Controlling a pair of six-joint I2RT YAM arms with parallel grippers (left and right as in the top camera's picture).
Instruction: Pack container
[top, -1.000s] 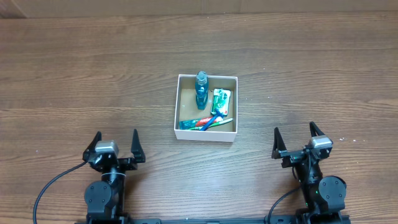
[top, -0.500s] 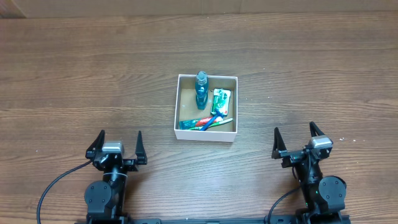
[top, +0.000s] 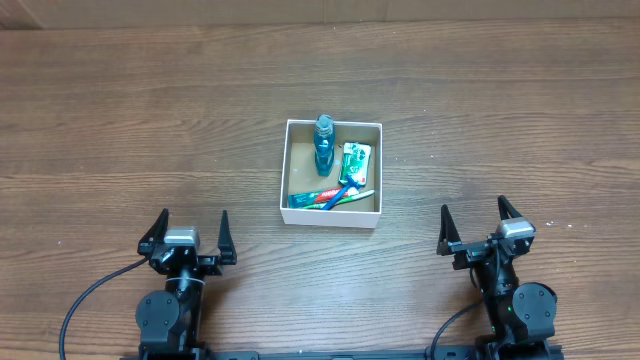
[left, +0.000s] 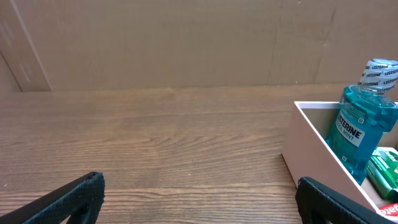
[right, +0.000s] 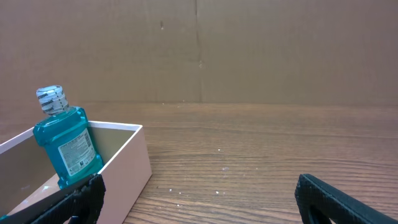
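My left wrist camera cuts the container (left: 309, 152) and a green packet (left: 385, 168) off at 4 o'clock. From my right wrist, the container wall hides the base of the Listerine bottle (right: 64, 146).

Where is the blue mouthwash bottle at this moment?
In the overhead view the mouthwash bottle stands inside the container, by its far wall, with the green packet just to its right.

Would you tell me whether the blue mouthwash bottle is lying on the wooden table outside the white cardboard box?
No, the blue mouthwash bottle stands inside the white cardboard box.
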